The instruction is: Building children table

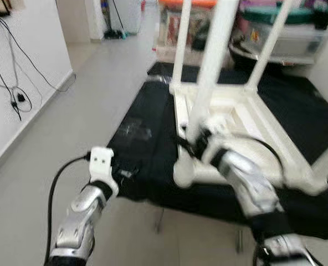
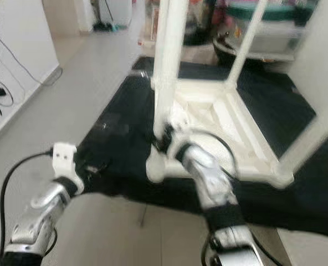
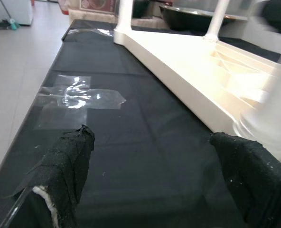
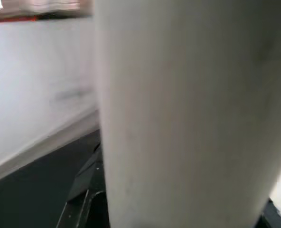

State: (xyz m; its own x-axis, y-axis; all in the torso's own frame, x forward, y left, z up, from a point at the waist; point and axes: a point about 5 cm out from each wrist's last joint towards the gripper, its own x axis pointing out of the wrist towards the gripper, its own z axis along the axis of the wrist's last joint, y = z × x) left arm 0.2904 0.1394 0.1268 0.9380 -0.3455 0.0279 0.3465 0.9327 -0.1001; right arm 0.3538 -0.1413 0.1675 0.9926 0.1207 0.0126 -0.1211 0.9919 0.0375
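A white children's table (image 1: 252,119) lies upside down on a black-covered worktop (image 1: 147,111), its legs pointing up. My right gripper (image 1: 193,144) is shut around the nearest leg (image 1: 211,61) just above its socket, and in the right wrist view that leg (image 4: 188,118) stands right against the camera. Two more legs (image 1: 182,44) (image 1: 266,50) rise at the far corners. My left gripper (image 3: 150,142) hovers open over the worktop's front left part, its padded fingers (image 3: 69,156) wide apart with nothing between them, left of the table frame (image 3: 188,61).
A patch of clear tape (image 1: 133,131) shines on the black cover. Grey floor (image 1: 70,127) stretches to the left, up to a white wall with hanging cables (image 1: 14,94). Shelves with boxes and bins (image 1: 286,27) stand behind the worktop.
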